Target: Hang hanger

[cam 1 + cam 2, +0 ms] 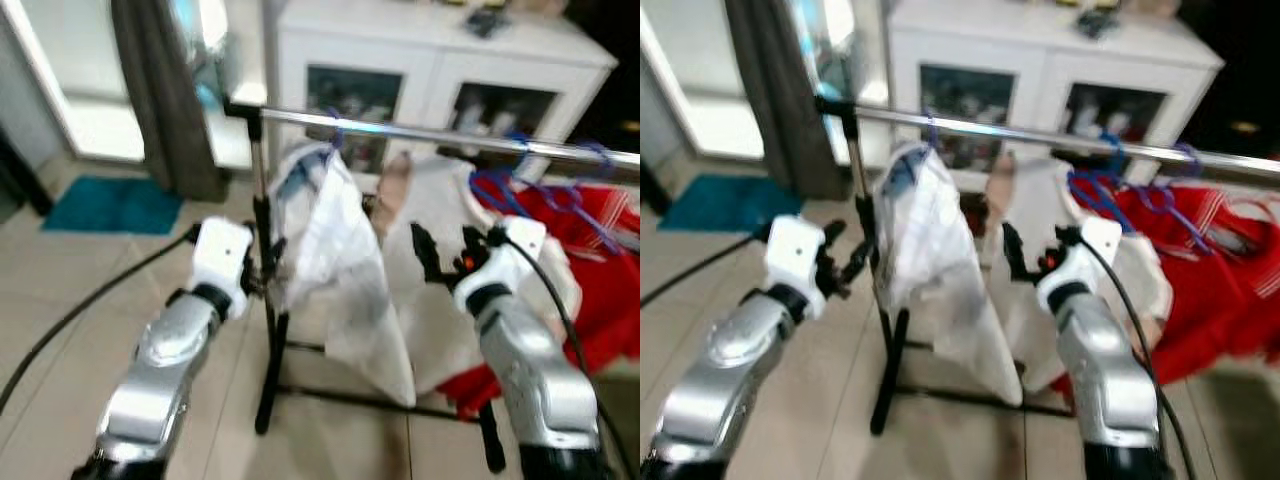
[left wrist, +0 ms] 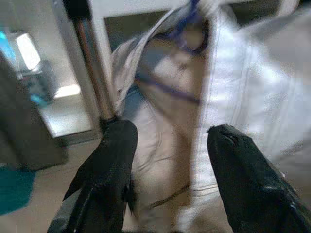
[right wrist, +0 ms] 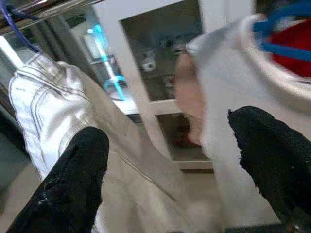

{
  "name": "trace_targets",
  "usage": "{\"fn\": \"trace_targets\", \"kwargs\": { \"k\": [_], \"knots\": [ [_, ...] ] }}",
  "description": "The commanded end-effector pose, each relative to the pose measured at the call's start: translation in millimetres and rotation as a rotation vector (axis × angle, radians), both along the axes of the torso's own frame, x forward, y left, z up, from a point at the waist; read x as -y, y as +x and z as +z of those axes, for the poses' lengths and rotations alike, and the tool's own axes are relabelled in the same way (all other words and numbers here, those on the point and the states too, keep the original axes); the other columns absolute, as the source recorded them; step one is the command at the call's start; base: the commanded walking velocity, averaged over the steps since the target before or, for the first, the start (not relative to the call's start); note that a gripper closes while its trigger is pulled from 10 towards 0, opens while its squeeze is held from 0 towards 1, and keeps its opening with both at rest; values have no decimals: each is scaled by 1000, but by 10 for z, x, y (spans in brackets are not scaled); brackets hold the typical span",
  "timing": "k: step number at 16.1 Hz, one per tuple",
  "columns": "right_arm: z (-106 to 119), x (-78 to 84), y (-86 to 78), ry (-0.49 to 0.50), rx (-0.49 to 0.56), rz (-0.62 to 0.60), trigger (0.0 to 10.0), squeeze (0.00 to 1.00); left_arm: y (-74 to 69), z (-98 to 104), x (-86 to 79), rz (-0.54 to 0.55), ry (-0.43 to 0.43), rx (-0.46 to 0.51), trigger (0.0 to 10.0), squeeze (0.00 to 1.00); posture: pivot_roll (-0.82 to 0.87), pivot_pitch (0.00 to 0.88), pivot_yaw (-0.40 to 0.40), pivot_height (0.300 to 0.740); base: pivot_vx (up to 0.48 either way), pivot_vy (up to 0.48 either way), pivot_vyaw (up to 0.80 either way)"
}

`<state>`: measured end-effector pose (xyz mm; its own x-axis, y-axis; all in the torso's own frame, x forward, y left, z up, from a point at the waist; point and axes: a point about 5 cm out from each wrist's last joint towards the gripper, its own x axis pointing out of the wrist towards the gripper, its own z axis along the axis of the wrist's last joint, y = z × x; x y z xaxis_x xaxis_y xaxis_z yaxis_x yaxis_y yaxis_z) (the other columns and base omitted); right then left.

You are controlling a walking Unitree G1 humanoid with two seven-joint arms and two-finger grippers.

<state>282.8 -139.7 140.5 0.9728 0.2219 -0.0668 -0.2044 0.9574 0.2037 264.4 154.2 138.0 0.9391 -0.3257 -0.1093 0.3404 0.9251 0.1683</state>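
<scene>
A pair of white trousers (image 1: pixel 335 260) hangs on a blue hanger (image 1: pixel 335 135) from the metal rail (image 1: pixel 430 132) of a clothes rack. My left gripper (image 1: pixel 262 268) is open beside the rack's upright post (image 1: pixel 262 215), just left of the trousers; its black fingers (image 2: pixel 104 170) point at the white cloth (image 2: pixel 252 97). My right gripper (image 1: pixel 440 250) is open too, in front of a second white garment (image 1: pixel 440 190). Its fingers (image 3: pixel 73 184) frame the trousers (image 3: pixel 53 102) and the other garment (image 3: pixel 228 77). More blue hangers (image 1: pixel 520 180) carry red clothes (image 1: pixel 600 270) on the right.
A white cabinet (image 1: pixel 440 60) with glass doors stands behind the rack. A dark curtain (image 1: pixel 165 90) hangs at the back left, and a teal mat (image 1: pixel 110 205) lies on the tiled floor (image 1: pixel 70 310). The rack's black base bar (image 1: pixel 350 395) crosses the floor below the clothes.
</scene>
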Motion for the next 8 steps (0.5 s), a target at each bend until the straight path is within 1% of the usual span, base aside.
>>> {"fn": "trace_targets", "kwargs": {
  "k": [1,3,4,7,8],
  "knots": [
    [-34,136,-30,-30,-13,-34,10000,1000,22,82,123,-41,-21,34,10000,0,67,0,-52,740,420,0,0],
    [-10,107,-14,-48,-1,17,10000,1000,28,93,139,-39,-30,41,10000,0,64,0,-60,740,420,0,0],
    [1,84,-5,-53,6,50,10000,1000,18,73,133,-33,-22,39,10000,0,72,0,-68,740,409,0,444],
    [19,42,-2,-44,17,92,10000,1000,-47,88,103,-35,-22,46,10000,0,84,0,-79,740,345,0,800],
    [23,23,0,-33,15,120,10000,1000,-88,78,93,-48,-30,44,10000,0,86,0,-82,740,0,0,0]
  ]
}}
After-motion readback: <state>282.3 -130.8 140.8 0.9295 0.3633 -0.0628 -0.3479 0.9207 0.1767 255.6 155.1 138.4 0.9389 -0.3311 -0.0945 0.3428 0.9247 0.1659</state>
